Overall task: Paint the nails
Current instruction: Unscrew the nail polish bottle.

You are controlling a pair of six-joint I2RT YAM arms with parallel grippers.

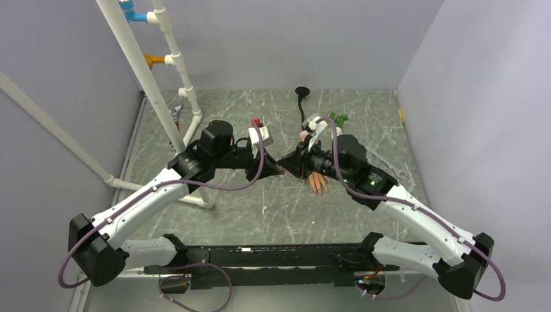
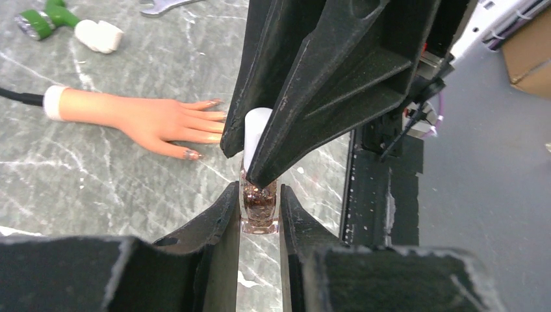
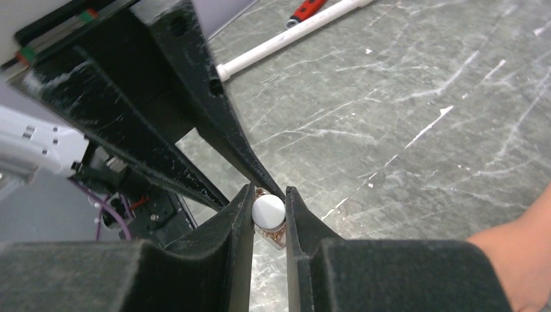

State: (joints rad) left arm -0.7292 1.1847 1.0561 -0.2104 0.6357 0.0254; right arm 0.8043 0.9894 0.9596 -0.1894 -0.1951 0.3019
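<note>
The peach mannequin hand (image 2: 149,120) lies flat on the table, white cuff to the back, fingers pointing at the near edge. Its nails (image 2: 190,155) show a brownish glitter tint on at least two fingertips. My left gripper (image 2: 258,195) is shut on a small bottle of brown glitter polish (image 2: 258,211) and holds it above the table. My right gripper (image 3: 269,195) is shut on the bottle's white cap (image 3: 268,210), meeting the left gripper tip to tip. In the top view both grippers (image 1: 284,168) sit just left of the hand (image 1: 318,182).
A green and white tool (image 2: 49,19) and a wrench (image 2: 162,5) lie beyond the hand. A white PVC pipe frame (image 1: 162,97) stands at the back left. A black stalk on a round base (image 1: 302,97) stands at the back. The black base rail (image 1: 260,257) runs along the near edge.
</note>
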